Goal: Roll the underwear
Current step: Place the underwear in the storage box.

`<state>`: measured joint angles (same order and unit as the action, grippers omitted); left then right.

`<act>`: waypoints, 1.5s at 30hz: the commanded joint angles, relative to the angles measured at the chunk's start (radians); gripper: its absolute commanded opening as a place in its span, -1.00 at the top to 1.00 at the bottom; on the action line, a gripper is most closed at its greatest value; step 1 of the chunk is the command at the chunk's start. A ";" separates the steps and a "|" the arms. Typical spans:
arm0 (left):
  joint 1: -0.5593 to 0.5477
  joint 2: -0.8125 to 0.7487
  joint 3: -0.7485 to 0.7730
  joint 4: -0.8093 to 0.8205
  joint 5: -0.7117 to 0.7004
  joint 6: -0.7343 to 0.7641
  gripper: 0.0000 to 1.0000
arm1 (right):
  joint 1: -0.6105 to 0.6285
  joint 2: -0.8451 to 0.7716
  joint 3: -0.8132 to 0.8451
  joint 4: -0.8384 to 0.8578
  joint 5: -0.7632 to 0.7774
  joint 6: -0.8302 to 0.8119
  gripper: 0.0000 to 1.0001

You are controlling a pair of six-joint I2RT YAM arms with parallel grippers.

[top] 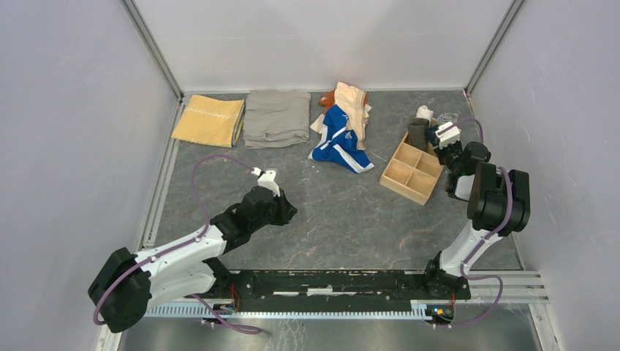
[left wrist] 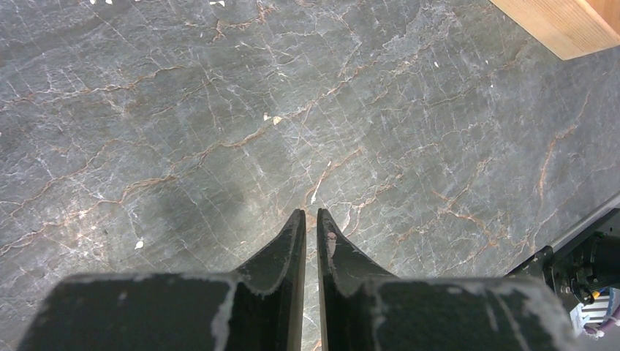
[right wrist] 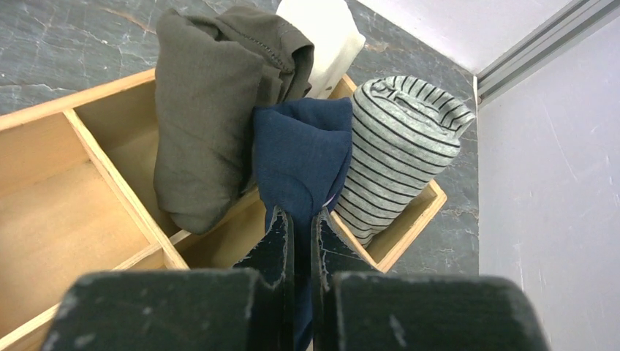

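Matt veined stone-look table point(left wrist: 219, 110), smooth pale wood tray point(right wrist: 58, 241) — soft navy cloth underwear point(right wrist: 301, 157)

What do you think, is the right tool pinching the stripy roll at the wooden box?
No. The right tool is pinching the navy roll, not the stripy roll beside it, at the wooden box. The right wrist view shows it.

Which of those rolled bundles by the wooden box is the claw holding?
The navy roll, pinched in the right gripper; the grey-brown roll and striped roll stand free.
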<state>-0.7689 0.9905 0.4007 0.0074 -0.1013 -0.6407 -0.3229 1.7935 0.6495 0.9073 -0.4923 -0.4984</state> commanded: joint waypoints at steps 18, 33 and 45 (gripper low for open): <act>0.003 -0.037 0.000 0.043 0.040 0.050 0.74 | -0.001 -0.006 0.086 -0.306 0.121 -0.046 0.82; 0.003 -0.047 -0.005 0.046 0.044 0.053 0.77 | -0.001 -0.049 0.133 -0.297 0.116 0.063 0.37; 0.003 -0.052 0.005 0.030 0.037 0.056 0.76 | -0.002 -0.119 0.150 -0.283 0.102 0.117 -0.11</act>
<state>-0.7689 0.9546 0.3988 0.0116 -0.0681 -0.6266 -0.3195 1.7302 0.7643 0.5926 -0.3927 -0.4149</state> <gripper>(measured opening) 0.120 0.496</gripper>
